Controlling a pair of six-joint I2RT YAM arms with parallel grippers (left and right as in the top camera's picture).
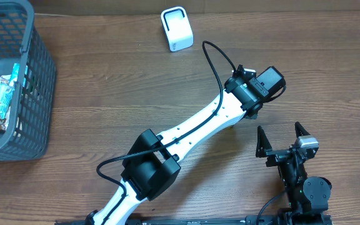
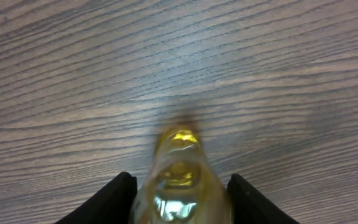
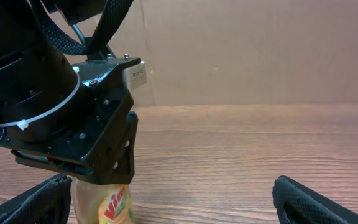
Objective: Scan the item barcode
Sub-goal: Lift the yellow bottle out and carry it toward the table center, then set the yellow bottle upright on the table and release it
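Looks barely begun: has the yellow bottle [image 2: 179,180] between the jaws of the left claw [image 2: 180,178] by the worktop [image 1: 105,112] (held or merely flanked, cannot tell), the right claw [image 1: 279,127] wide and empty, no barcode yet shown to the white scanner [image 1: 177,28] well apart.

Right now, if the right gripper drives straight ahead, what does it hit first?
Probably the left gripper around the yellow Vim bottle, close ahead and slightly left. The centre line itself looks free to the cardboard wall, but depth is unclear.
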